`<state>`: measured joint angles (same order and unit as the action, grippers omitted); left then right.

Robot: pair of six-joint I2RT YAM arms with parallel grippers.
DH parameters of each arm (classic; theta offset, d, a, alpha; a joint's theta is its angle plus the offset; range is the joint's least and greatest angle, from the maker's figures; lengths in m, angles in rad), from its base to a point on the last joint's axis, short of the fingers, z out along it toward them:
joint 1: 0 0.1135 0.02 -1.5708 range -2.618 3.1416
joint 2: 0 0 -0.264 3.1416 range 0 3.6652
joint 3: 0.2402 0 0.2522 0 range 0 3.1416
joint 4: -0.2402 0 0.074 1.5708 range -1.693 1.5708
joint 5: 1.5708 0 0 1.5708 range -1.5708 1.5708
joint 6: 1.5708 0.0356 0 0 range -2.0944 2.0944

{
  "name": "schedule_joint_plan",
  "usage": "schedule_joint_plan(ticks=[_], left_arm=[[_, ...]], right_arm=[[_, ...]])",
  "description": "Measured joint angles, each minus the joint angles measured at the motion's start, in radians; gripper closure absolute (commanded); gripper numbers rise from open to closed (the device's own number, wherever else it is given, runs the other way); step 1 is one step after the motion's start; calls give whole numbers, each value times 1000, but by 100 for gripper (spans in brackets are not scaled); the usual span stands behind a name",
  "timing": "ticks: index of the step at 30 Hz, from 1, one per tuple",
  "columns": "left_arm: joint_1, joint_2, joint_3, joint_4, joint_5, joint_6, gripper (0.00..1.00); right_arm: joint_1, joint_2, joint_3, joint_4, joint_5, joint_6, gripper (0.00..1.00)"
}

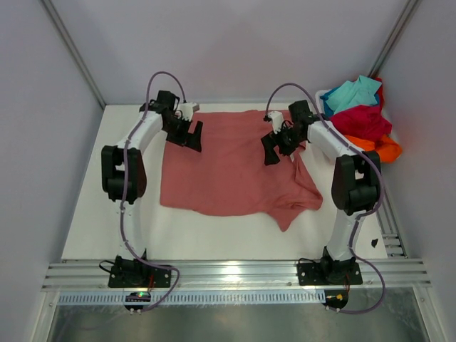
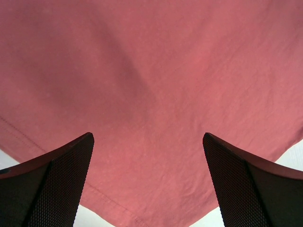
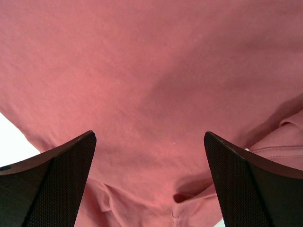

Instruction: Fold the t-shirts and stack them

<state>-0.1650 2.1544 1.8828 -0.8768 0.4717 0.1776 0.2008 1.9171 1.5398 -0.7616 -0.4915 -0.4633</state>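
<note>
Hovering over the pink tee (image 1: 228,164) spread flat on the table (image 1: 92,214), left gripper (image 1: 191,135) and right gripper (image 1: 274,149) gape empty near its far corners, seemingly poised to fold; its long axis runs left-right. Left wrist: jaws wide above smooth cloth and a hem corner. Right wrist: jaws wide above rumpled seams; neck direction unclear.

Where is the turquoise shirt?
In the top view, the turquoise shirt sits atop the crimson shirt in the far right corner, beyond the right arm.
</note>
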Motion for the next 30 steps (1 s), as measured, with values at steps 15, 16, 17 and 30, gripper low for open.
schedule_joint_plan(ticks=[15,16,17,30], left_arm=[[-4,51,10,-18,-9,14,1],[-4,53,12,-18,-10,14,1],[-4,54,13,-18,-12,14,1],[-4,71,13,-19,-60,37,1]], right_arm=[[0,102,0,25,55,25,1],[0,103,0,26,62,25,1],[0,104,0,29,74,26,1],[-53,113,-2,63,248,48,1]])
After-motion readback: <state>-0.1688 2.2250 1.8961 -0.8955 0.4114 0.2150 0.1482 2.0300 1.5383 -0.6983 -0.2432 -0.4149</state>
